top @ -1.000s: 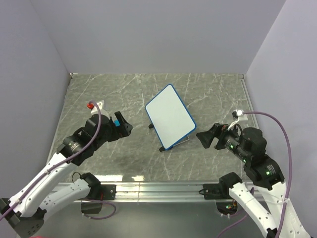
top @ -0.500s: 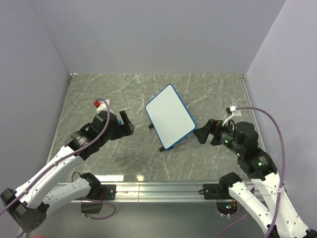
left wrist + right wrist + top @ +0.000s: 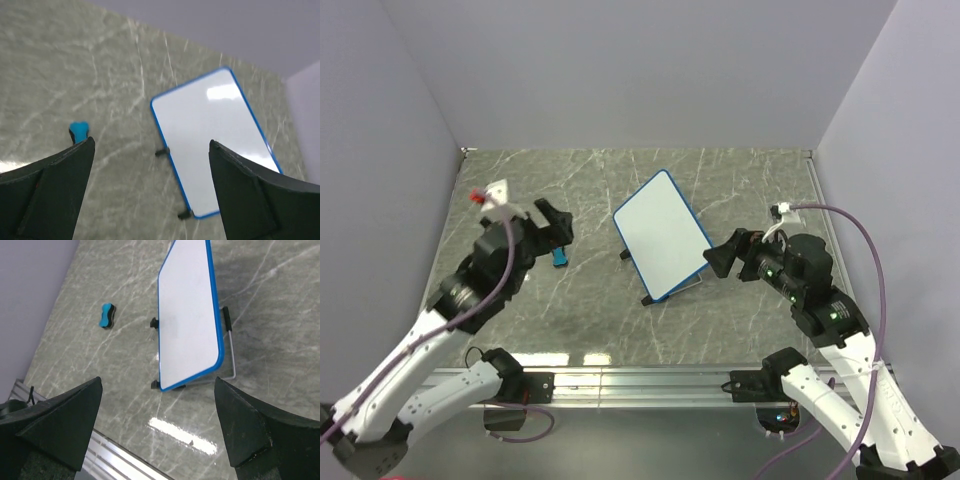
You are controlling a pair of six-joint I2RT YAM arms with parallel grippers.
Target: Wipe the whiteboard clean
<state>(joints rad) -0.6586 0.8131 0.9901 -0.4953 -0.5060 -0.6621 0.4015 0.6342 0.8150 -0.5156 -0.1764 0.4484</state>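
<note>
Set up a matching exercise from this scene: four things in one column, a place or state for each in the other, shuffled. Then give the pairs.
Column one
1. whiteboard
2. eraser
3. left gripper
4. right gripper

Column two
A. open, just right of the board
B. propped up at a tilt, white face
C. blue, lying flat to the left of the board
D. open, close to the eraser

Pairs: 1-B, 2-C, 3-D, 4-A

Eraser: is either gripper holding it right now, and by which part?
Nothing is held. The left gripper and right gripper are both open and empty; the blue eraser lies on the table, touched by neither.
</note>
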